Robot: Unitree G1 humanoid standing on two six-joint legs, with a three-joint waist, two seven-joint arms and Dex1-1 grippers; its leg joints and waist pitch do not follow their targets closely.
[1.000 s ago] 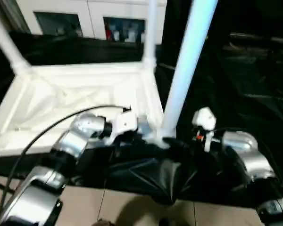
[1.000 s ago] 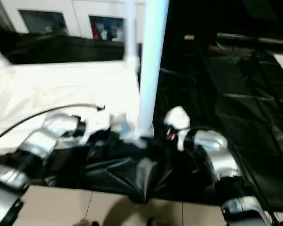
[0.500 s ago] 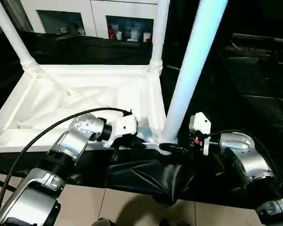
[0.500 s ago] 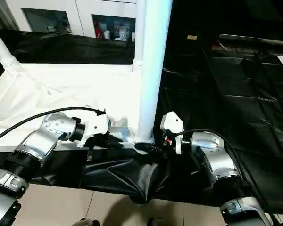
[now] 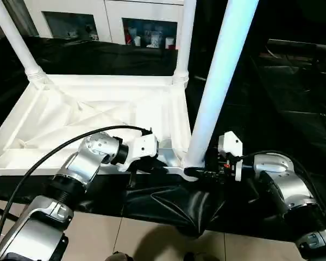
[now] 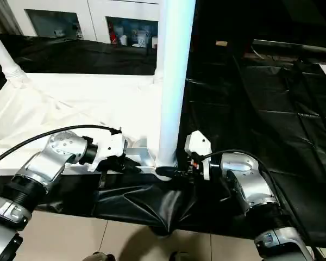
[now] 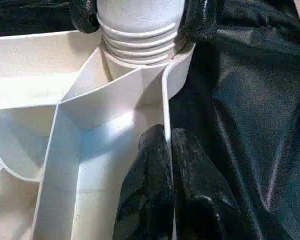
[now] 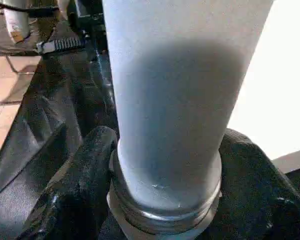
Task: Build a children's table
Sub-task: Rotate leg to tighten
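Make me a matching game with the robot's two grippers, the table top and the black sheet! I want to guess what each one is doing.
Things:
1. left gripper
2. right gripper
3. table top
4. black sheet

States:
A. lying upside down, ribs facing up
B. fingers on both sides of the near leg's threaded base
C. pinched shut on the table top's thin side wall
D. spread under everything

Pairs: 1-C, 2-B, 3-A, 4-D
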